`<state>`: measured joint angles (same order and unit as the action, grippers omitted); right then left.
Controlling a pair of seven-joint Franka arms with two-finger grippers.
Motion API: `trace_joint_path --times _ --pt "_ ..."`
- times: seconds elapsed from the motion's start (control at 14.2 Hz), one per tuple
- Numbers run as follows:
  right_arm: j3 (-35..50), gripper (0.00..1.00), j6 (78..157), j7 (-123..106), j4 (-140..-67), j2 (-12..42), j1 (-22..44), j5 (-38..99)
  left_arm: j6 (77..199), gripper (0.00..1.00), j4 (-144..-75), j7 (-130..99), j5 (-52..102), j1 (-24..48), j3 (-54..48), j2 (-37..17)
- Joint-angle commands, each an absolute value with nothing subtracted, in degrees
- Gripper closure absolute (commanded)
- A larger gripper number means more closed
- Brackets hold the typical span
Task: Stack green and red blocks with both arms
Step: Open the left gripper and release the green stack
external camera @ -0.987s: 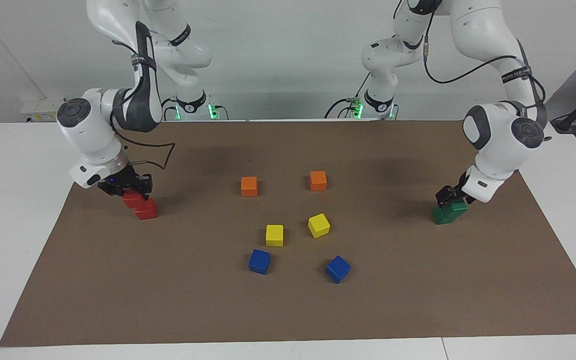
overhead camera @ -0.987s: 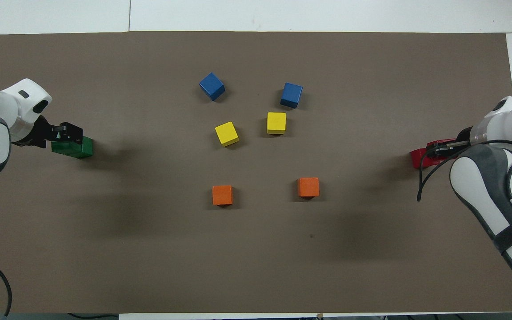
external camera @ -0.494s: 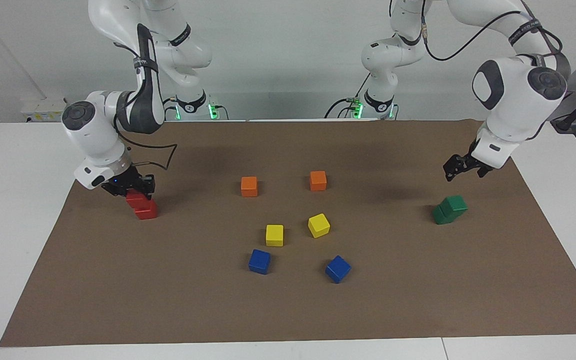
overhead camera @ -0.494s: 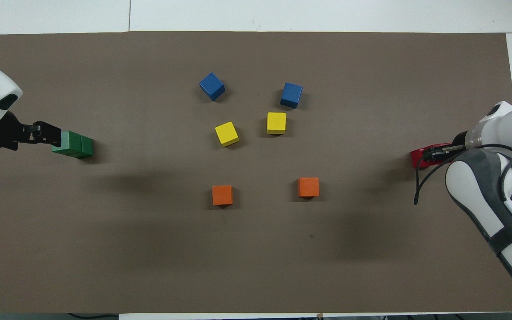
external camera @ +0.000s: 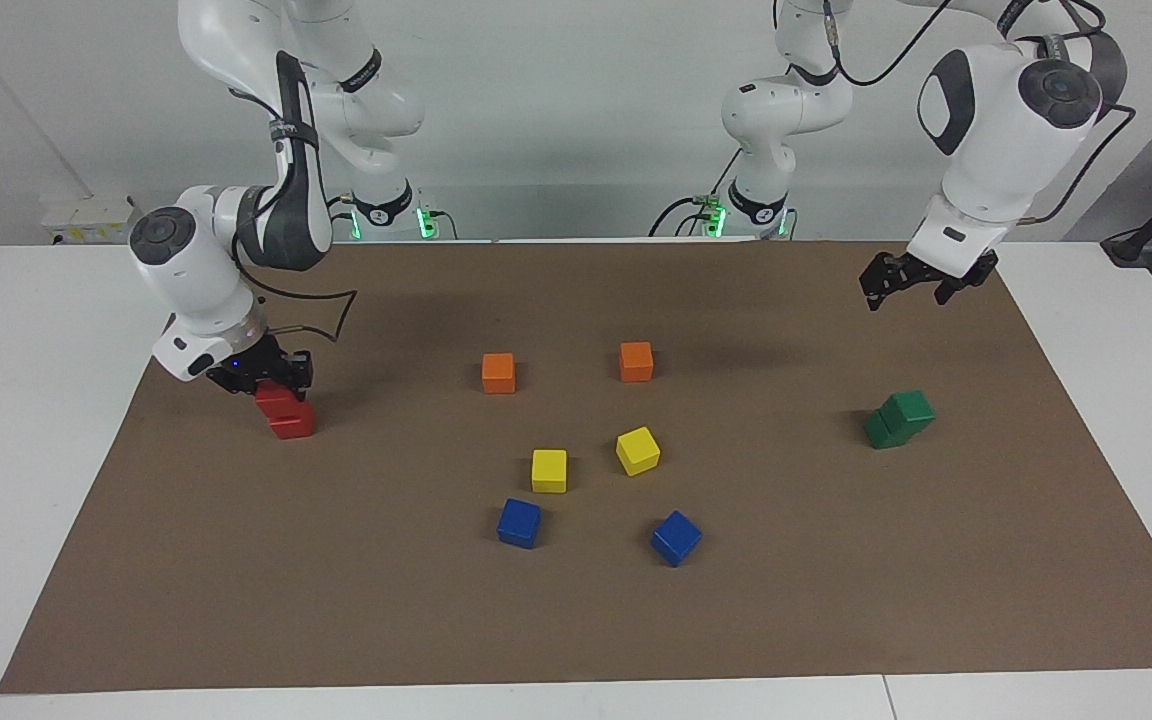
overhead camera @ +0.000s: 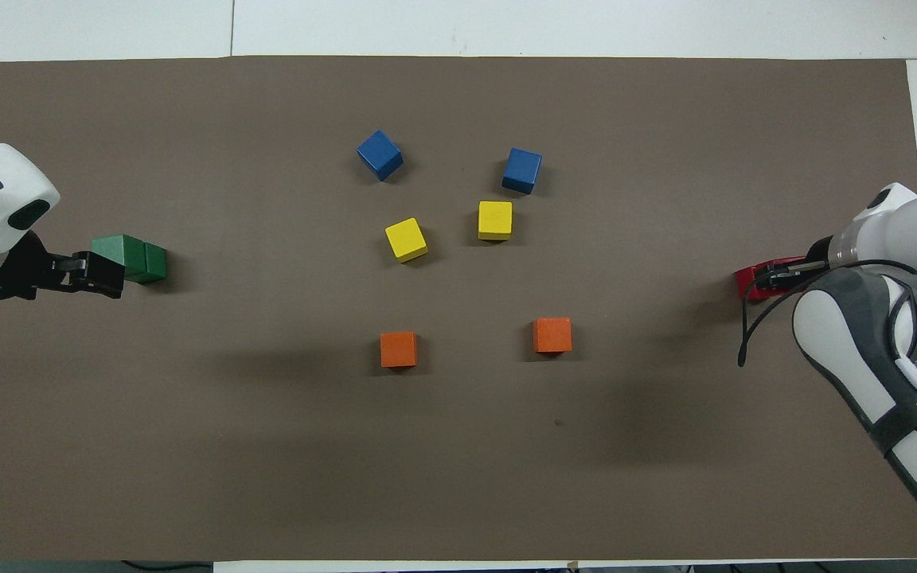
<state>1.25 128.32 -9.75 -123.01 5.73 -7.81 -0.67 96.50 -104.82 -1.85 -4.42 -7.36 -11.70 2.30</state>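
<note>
Left gripper [external camera: 904, 285] raised, right gripper [external camera: 261, 377] low.

The brown mat [external camera: 836, 600] looks like matt paper or thin card, flat and smooth, laid over a smooth white table [external camera: 26, 420]. The green blocks [external camera: 899, 418] and red blocks [external camera: 284, 411] have a smooth, painted-looking finish with a faint sheen (the orange cubes [external camera: 498, 372], yellow cubes [external camera: 549, 470] and blue cubes [external camera: 519, 523] look alike). Both arms wear glossy white plastic shells [external camera: 986, 130] with dark grey caps [external camera: 158, 233]; the grippers are matt black.
</note>
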Motion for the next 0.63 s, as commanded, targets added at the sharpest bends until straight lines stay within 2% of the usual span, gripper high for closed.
trace_joint_path --times 0.0,0.21,0.42,0.56 --pt "1.7 1.0 129.6 -11.3 -123.5 5.7 -8.7 -1.2 97.0 0.0 -104.1 -2.1 -4.3 -4.3 -7.7 2.2" --pt "1.8 1.0 129.7 -11.2 -123.4 6.6 -8.8 -1.2 95.7 0.0 -101.6 -2.3 0.3 -1.1 -5.4 1.4" --pt "1.7 1.0 130.5 -11.3 -123.4 6.9 -8.8 -1.2 93.6 0.0 -95.9 -2.3 0.3 -0.6 -5.4 -1.5" --pt "1.7 1.0 130.6 -11.4 -123.4 6.9 -8.9 -1.2 94.0 0.0 -95.2 -2.2 0.3 -0.6 -5.4 -1.8"
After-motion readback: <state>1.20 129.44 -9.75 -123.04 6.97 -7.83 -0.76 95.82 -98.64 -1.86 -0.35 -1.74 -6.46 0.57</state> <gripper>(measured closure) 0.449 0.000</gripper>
